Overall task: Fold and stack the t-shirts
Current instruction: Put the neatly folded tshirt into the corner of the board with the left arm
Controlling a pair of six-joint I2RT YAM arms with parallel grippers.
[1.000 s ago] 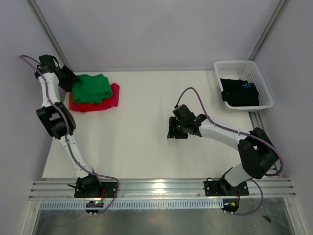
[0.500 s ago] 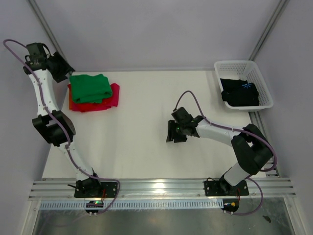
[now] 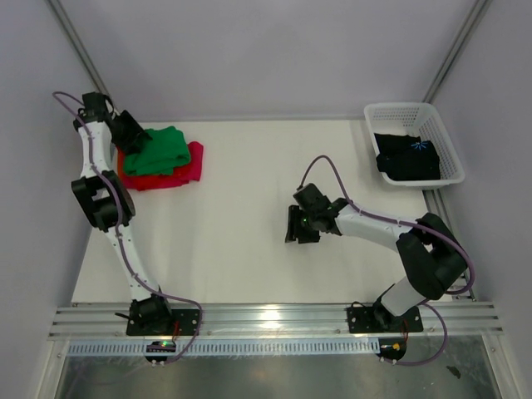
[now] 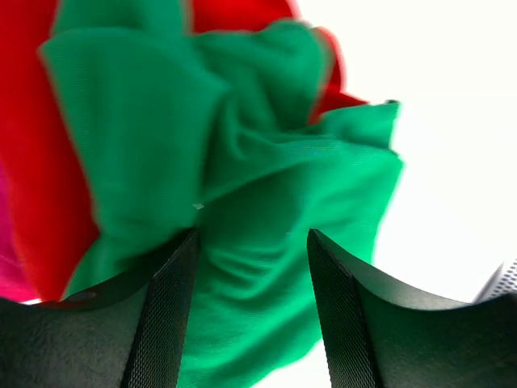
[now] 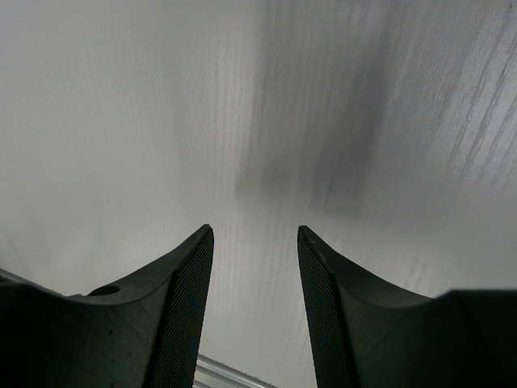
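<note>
The left tool (image 4: 252, 242) is apart at the green t-shirt (image 4: 129, 121). The right tool (image 5: 254, 234) is apart above the tabletop (image 5: 121, 97).

No legible text anywhere; blue print (image 3: 421, 145) on black t-shirt (image 3: 403, 166) too small to read.

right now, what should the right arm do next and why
Probably swing the right gripper over to the basket. Its jaws stand open over bare table, holding nothing, and the black t-shirt lies in there unfolded, not yet stacked.
</note>
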